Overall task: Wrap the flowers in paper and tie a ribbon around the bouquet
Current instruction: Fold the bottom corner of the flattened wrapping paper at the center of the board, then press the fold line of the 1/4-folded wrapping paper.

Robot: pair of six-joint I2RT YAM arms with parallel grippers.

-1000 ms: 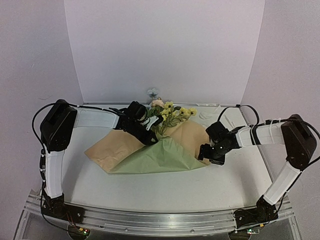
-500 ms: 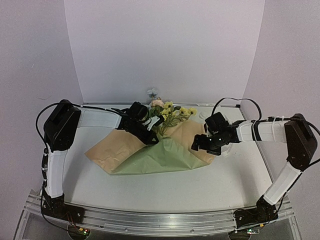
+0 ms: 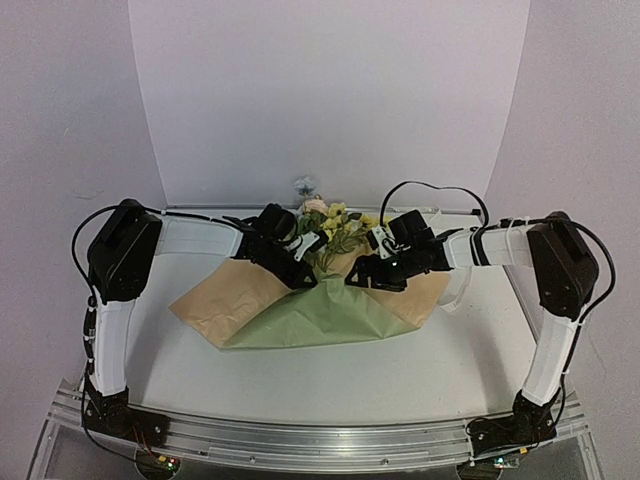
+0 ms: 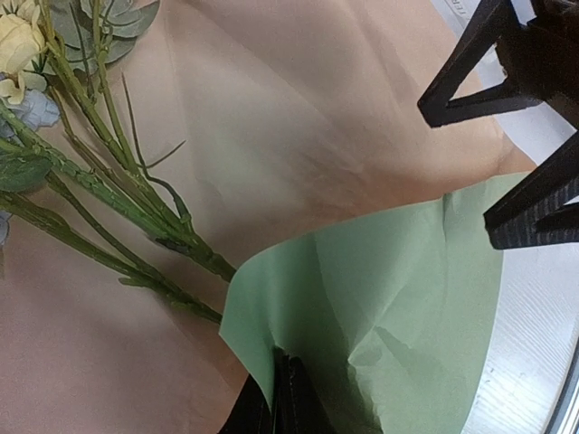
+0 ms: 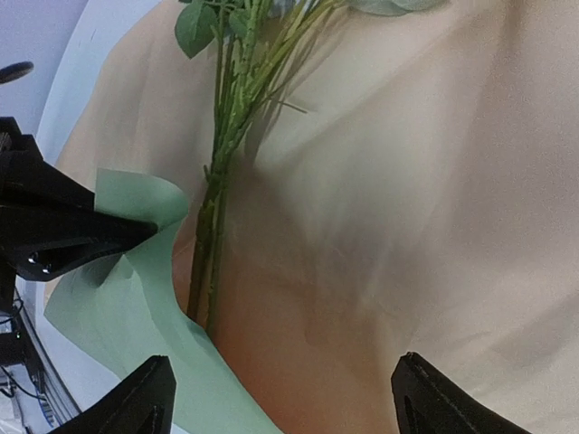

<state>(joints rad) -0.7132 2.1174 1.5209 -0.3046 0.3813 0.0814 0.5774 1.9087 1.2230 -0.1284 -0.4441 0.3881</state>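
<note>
**Green flap pinched over the stems, right jaws wide above the tan side**

Nearest the arm bases, the paper (image 3: 310, 320) lies spread on the table (image 3: 420, 375). Its olive-green face is folded up over a tan face, which shows to the left and right of the fold. The left gripper (image 4: 282, 402) is closed tight on the curled edge of the green flap. Only the tips of its fingers enter the left wrist view, the rest being cut off at the bottom. The lower ends of the stems pass under that flap and are hidden there.

Just beside the flap, the right gripper (image 5: 285, 398) hangs over the tan face with its jaws spread wide and nothing between them.

Farther back, the flowers (image 3: 338, 225) lie on the paper between the two grippers, their blooms at its far edge. A white strip (image 4: 452, 7) with dark marks is clipped by the top of the left wrist view, and what it is cannot be told. One grey-blue bloom (image 3: 305, 186) shows apart from the bunch against the back wall (image 3: 330, 90), too small to make out further.
</note>
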